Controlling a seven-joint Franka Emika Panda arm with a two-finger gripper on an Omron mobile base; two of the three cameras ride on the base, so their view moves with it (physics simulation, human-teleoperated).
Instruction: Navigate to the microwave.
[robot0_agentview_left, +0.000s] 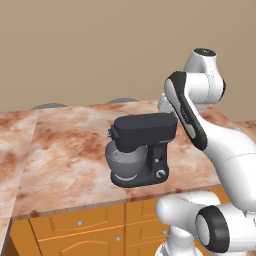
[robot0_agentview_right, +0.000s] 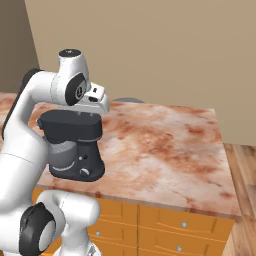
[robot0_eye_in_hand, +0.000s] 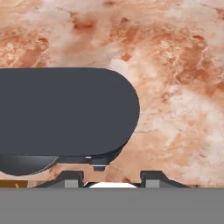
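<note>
Facing marble counter from left base view: dark stand mixer near front edge, orange drawers below, arm folded above mixer. No microwave here; likely elsewhere in kitchen.

Right base view: mixer tucked under wrist, counter end beside wooden floor.

Hand view: gripper tips apart, holding nothing, mixer head just beneath.

Risk: base turning with arm low could knock mixer.

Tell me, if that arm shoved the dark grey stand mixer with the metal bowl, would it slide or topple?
The dark grey stand mixer looks rigid and probably heavy. Its bulky head overhangs the metal bowl, so a high push might tip it. Its flat base rests on the smooth marble counter, so a low push would likelier slide it.
</note>
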